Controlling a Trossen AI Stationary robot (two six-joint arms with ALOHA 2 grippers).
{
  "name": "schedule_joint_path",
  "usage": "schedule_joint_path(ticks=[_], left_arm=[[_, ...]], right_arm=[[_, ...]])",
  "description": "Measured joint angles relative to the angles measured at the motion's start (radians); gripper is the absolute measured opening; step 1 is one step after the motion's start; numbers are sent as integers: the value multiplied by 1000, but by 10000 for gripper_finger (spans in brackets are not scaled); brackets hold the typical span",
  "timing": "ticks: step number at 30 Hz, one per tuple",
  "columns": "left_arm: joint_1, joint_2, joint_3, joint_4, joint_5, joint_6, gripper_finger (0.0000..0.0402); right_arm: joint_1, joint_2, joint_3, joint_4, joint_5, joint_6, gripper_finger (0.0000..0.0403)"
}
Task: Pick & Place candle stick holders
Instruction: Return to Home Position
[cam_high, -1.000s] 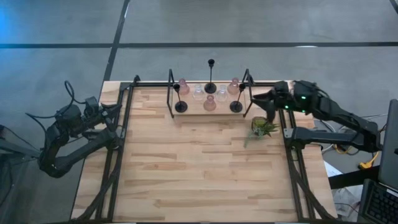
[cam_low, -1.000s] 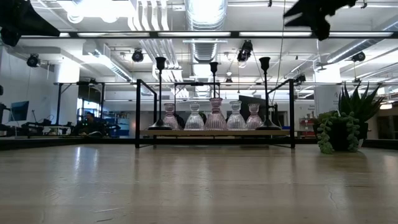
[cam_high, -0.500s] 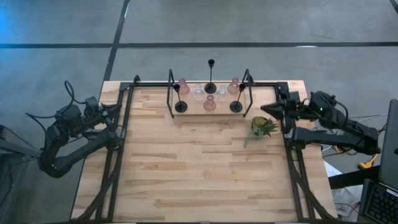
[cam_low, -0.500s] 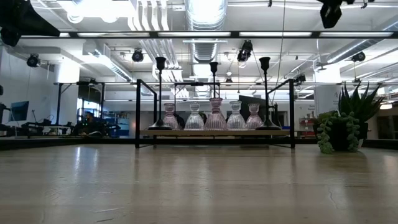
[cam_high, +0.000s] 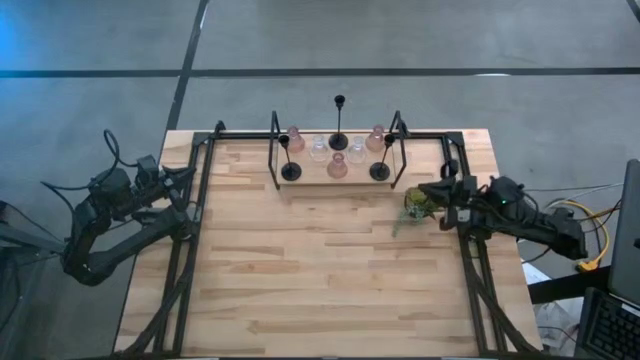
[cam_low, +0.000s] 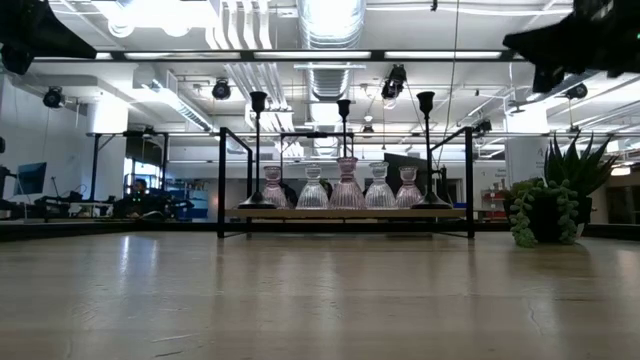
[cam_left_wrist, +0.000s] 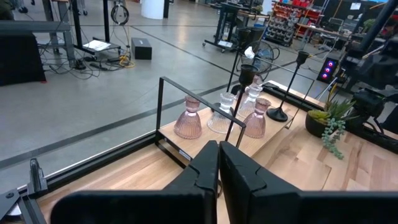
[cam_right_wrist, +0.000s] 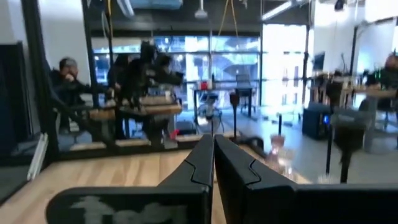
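1. Surface (cam_high: 330, 290): light wood planks. The near half carries nothing.
2. Left gripper (cam_left_wrist: 219, 146): positioned over the left edge of the surface, at the black rail. Fingers are together, with nothing between them.
3. Right gripper (cam_right_wrist: 214, 140): positioned at the right side, just beside the small potted plant (cam_high: 420, 206). The low view shows it raised above the surface. Fingers are together, with nothing held.
4. Shelf (cam_low: 300, 212): a low wooden board inside a black frame, centred at the far edge of the surface.
5. Candle stick holders (cam_low: 347, 185): all eight stand upright on the shelf.
   - Front row: left black holder (cam_high: 290, 172), centre pink holder (cam_high: 337, 166), right black holder (cam_high: 380, 171).
   - Middle: two clear glass holders (cam_high: 319, 150), one on each side of the centre line.
   - Rear row: the rear black holder (cam_high: 339, 141) stands between two rear pink holders (cam_high: 295, 135).
6. Room beyond: a person (cam_right_wrist: 65, 73) sits behind the surface.
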Motion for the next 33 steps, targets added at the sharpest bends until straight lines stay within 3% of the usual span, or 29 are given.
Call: schedule_joint_path(ticks=[10,14,33], left_arm=[[0,0,0,0,0,0,18],[0,0,0,0,0,0,16],[0,0,0,-2,0,0,17]], right_arm=[[0,0,-143,12,-8,69,8],[2,30,-145,-9,7,133,8],[2,94,-145,-15,10,134,8]])
